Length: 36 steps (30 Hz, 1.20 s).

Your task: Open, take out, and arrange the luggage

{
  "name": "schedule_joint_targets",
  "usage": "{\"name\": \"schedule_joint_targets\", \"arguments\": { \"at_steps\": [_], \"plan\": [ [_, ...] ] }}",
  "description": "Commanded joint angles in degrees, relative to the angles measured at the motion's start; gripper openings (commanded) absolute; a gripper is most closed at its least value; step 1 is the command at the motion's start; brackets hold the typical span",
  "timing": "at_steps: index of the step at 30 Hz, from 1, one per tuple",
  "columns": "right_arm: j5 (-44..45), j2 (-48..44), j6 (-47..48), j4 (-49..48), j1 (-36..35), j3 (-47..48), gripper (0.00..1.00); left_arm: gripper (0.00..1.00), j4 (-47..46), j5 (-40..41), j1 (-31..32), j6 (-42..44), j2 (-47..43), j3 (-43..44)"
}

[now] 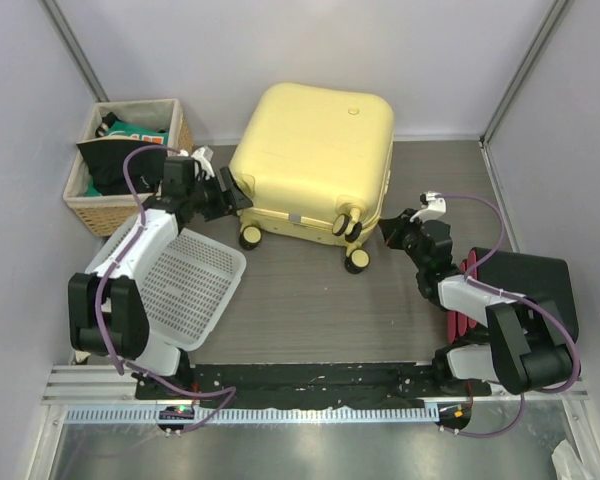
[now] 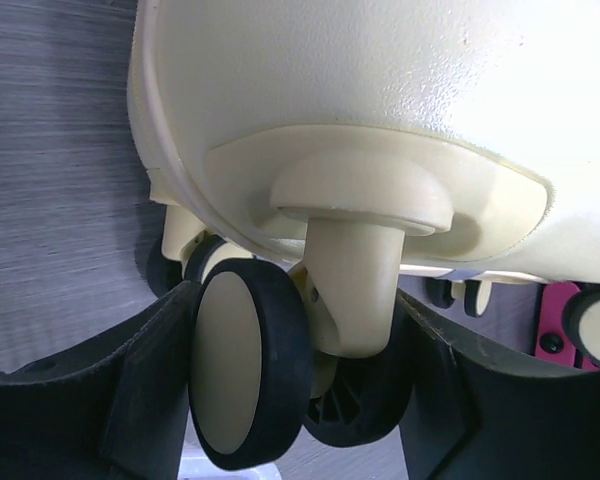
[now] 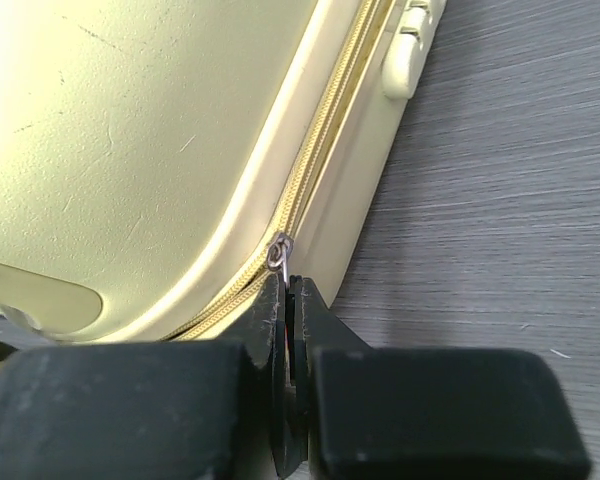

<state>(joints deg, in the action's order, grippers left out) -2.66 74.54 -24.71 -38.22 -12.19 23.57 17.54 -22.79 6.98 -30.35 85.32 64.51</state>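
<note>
1. Nearest, on the worktop (image 1: 310,310) in front of the luggage (image 1: 315,150), a white perforated tray (image 1: 190,285) lay off its near-left corner and a black case (image 1: 530,280) off its near-right corner.
2. The right hand (image 3: 290,288) was pinched fully shut on the zip pull (image 3: 278,252) at the luggage's near-right corner. Whether any teeth behind the pull had parted, I could not tell.
3. The left hand (image 2: 300,345) stood wide, its fingers (image 2: 155,380) pressed on both sides of the caster (image 2: 250,375) at the luggage's near-left corner, apparently bracing it.
4. The luggage lay flat and closed, wheels toward the arms, with a wicker basket (image 1: 100,215) to its left.
5. Risks, as I judged them:
   - The thin pull could slip from the pinch if it were dragged across the teeth rather than along them, most likely on the corner's curve.
   - The caster swivels and rolls, so the brace could give and the whole luggage slide along with the zip.
</note>
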Motion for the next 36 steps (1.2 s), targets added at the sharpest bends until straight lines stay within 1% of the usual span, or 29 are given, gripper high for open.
{"name": "schedule_joint_targets", "arguments": {
  "at_steps": [1,2,3,4,5,6,7,8,9,10,11,13,14,16,17,20,22,24,27,36],
  "plan": [
    [6.79,0.17,-0.95,0.51,3.13,-0.28,0.01,0.57,-4.19,8.71,-2.59,4.32,-3.13,8.79],
    [6.61,0.08,-1.22,0.69,3.05,-0.63,0.01,0.7,-4.01,10.29,-0.67,6.68,-5.32,8.88],
    [6.61,-0.01,-1.31,0.69,2.87,-0.89,0.01,0.85,-3.83,14.22,0.56,8.1,-6.3,8.96],
    [6.52,-0.45,-1.39,0.69,2.87,-1.42,0.01,0.89,-2.52,16.44,1.97,9.59,-7.44,9.57],
    [6.44,-0.54,-1.57,0.77,2.78,-1.69,0.01,0.93,-1.9,19.24,5.64,13.09,-9.1,9.93],
    [6.43,-0.63,-1.74,0.78,2.78,-1.95,0.01,0.99,-1.03,22.14,7.76,14.69,-9.81,10.45],
    [6.52,-0.89,-1.83,0.78,2.78,-2.3,0.01,1.0,0.29,29.74,10.13,16.36,-10.52,10.98],
    [6.44,-0.98,-1.92,0.78,2.69,-2.48,0.01,1.0,0.65,33.21,14.51,17.68,-11.22,10.9],
    [6.35,-1.07,-1.92,0.78,2.61,-2.48,0.01,1.0,0.57,36.64,16.55,18.74,-12.62,10.64],
    [6.35,-1.07,-1.92,0.86,2.52,-2.65,0.01,1.0,0.13,42.42,18.4,18.66,-13.33,10.29],
    [6.43,-1.07,-2.01,0.78,2.52,-2.65,0.01,1.0,-0.57,44.04,22.16,18.4,-14.03,8.98],
    [6.52,-0.89,-2.1,0.78,2.43,-2.83,0.01,1.0,-2.85,46.33,26.39,16.99,-14.92,7.3],
    [6.7,-0.8,-2.1,0.6,2.26,-2.92,0.01,1.0,-3.47,46.43,30.59,16.12,-14.66,6.34],
    [6.87,-0.37,-2.1,0.42,2.25,-3.09,0.01,1.0,-4.18,45.73,34.57,13.31,-12.12,6.15],
    [6.79,-0.19,-2.01,0.34,2.34,-3.01,0.01,1.0,-4.09,43.9,37.9,12.34,-10.89,6.41],
    [6.7,0.25,-1.83,0.34,2.25,-3.09,0.01,1.0,-4.09,39.77,42.74,9.09,-5.0,8.78],
    [6.79,0.16,-1.75,0.34,2.25,-3.18,0.01,1.0,-5.93,38.0,45.21,5.94,-2.02,9.75],
    [7.05,-0.01,-1.4,0.34,2.25,-3.27,0.01,1.0,-9.26,35.1,46.27,3.9,-0.51,10.02],
    [7.23,-0.27,-1.13,0.6,2.25,-3.36,0.01,1.0,-10.94,33.08,47.68,1.61,2.74,11.42],
    [6.08,-0.19,-2.01,0.78,2.25,-3.36,0.01,1.0,-12.18,32.89,48.65,-0.76,10.38,14.76]
  ]
}}
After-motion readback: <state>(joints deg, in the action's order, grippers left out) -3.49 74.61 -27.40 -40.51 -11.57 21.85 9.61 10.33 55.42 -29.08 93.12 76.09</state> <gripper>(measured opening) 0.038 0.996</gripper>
